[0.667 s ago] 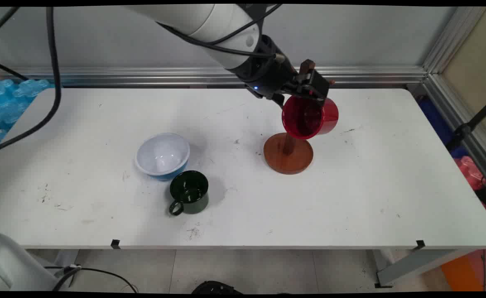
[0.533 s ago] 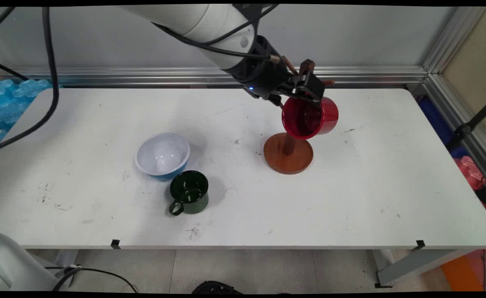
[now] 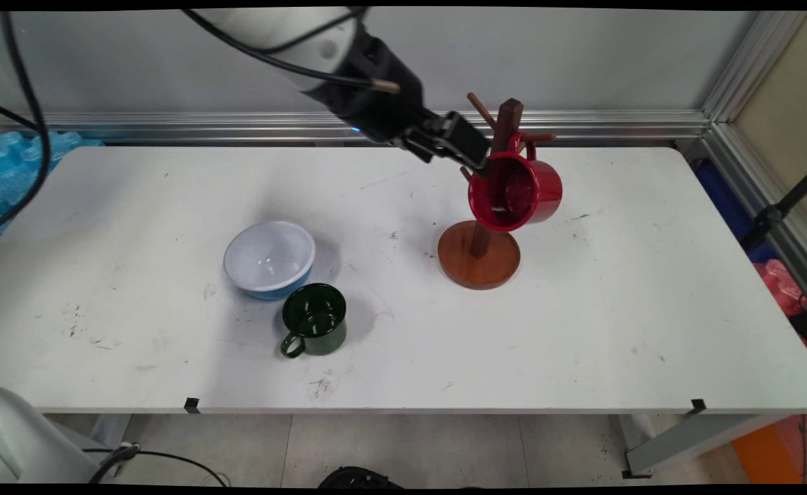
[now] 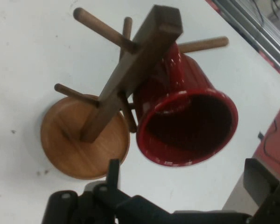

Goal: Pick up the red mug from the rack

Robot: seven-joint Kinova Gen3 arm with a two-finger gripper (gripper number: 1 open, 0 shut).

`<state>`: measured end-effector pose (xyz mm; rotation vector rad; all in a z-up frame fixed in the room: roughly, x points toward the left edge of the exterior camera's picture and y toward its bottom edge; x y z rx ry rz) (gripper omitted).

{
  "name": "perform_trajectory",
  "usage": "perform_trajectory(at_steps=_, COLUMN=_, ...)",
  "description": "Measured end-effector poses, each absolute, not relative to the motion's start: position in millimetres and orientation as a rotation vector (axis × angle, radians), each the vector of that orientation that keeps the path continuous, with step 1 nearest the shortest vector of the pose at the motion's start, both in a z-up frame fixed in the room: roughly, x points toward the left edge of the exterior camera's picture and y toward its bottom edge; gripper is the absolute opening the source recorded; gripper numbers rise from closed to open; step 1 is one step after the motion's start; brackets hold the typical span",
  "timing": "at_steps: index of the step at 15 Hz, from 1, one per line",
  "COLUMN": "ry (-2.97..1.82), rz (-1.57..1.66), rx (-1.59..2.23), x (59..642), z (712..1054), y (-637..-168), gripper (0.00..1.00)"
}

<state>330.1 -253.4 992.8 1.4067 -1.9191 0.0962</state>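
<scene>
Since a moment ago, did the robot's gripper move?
Yes. The gripper has pulled back to the left, away from the red mug, which hangs on the wooden mug tree.

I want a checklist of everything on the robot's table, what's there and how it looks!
Surface: white table, scuffed with small dark marks.
Things by the gripper: red mug hangs by its handle on a peg of the wooden mug tree, mouth facing the near side; the tree stands upright on its round base.
Other things: white bowl with blue outside, upright; dark green mug just in front of it, handle to the near left.
Gripper: open, empty, just left of the red mug, not touching it.
Cables: black cables hang from the arm at left.
Surroundings: grey wall with a metal rail; blue wrap at far left.
</scene>
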Motion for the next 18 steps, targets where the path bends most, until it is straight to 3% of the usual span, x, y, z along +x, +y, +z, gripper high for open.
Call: perform_trajectory(at_steps=18, ry=-2.357, rz=0.057, rx=0.419, x=431, z=1011, y=-234, gripper=1.0)
